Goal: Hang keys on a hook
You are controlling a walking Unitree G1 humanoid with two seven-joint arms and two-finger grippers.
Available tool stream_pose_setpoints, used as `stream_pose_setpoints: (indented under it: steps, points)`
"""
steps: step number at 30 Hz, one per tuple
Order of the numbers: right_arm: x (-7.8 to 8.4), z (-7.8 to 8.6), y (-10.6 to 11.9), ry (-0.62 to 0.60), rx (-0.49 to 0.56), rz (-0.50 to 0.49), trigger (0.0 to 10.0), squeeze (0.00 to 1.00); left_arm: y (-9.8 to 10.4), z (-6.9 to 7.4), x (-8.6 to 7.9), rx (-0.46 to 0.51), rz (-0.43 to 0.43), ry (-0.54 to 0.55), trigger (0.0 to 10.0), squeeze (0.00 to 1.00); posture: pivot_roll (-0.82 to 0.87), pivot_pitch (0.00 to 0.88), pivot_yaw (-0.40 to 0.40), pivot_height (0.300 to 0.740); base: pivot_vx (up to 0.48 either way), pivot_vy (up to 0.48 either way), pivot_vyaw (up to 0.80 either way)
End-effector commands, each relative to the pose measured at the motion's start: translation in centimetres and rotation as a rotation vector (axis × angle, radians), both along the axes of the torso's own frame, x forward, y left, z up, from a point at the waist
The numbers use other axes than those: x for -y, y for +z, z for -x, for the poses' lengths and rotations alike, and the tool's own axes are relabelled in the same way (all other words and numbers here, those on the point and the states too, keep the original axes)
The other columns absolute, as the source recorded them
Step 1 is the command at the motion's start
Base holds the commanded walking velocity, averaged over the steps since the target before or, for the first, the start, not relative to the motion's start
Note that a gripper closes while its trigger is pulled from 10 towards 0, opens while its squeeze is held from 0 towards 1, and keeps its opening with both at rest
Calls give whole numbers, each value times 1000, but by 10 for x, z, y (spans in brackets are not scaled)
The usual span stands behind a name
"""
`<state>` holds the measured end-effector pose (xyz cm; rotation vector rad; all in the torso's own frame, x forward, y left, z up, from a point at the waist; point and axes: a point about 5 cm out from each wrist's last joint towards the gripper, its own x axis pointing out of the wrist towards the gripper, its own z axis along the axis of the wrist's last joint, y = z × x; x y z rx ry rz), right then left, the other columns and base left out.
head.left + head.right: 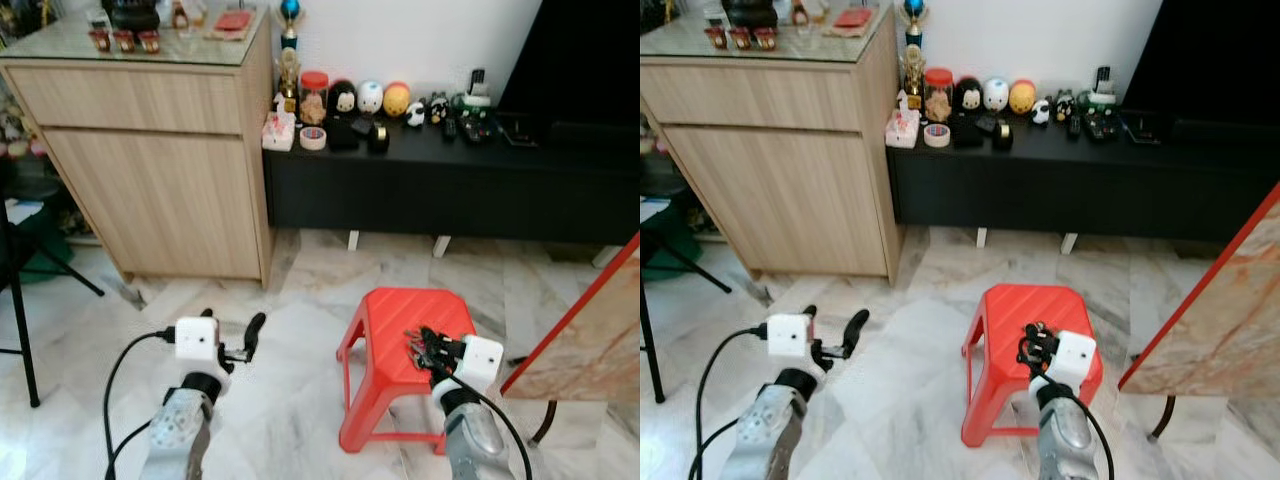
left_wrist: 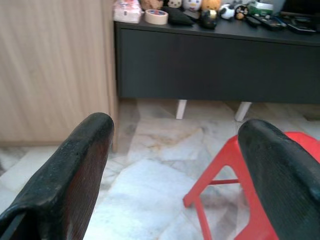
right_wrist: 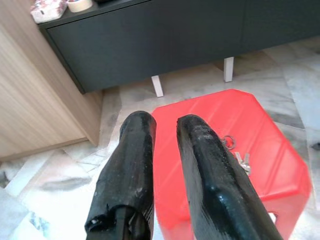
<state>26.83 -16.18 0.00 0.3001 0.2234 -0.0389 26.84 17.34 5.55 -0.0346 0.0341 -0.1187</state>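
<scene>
Red stool (image 3: 260,145) carries the keys (image 3: 239,157), lying just beside the right gripper's (image 3: 165,125) nearly closed, empty fingers. Left gripper (image 2: 175,145) fingers spread wide, holding nothing.

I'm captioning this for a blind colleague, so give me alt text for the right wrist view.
Two black fingers of the right gripper, a narrow gap between them, hover over a red plastic stool where a bunch of keys lies on the seat. Behind, on a marble floor, stand a black low cabinet and a wooden cupboard.
</scene>
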Motion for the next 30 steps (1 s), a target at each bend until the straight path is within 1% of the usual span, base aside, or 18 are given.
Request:
stream_pose_setpoints:
  steps: [1,5,7,11,19,24,30]
  points:
    - [4,0,0,-22,-3,-3,10000,0,4,-1,3,16,-9,-20,10000,0,4,26,-52,740,0,0,0]
    - [4,0,1,-24,0,-5,10000,0,3,0,3,14,-5,-21,10000,0,4,26,-52,740,0,0,0]
    - [3,1,0,-22,-1,-5,10000,0,4,0,0,16,-4,-11,10000,0,4,26,-52,740,264,0,0]
    - [2,0,0,-21,-3,-9,10000,0,5,-2,-2,20,-5,-5,10000,0,7,23,-55,740,313,0,0]
    - [1,0,0,-25,-2,-11,10000,0,5,-2,-1,22,-1,-6,10000,0,6,20,-53,740,365,0,0]
    - [7,0,0,-43,-4,-6,10000,0,5,-2,2,21,12,-8,10000,0,7,17,-56,740,376,0,0]
    - [7,1,0,-45,-4,-4,10000,0,5,-2,1,21,10,-7,10000,0,8,19,-56,740,377,0,0]
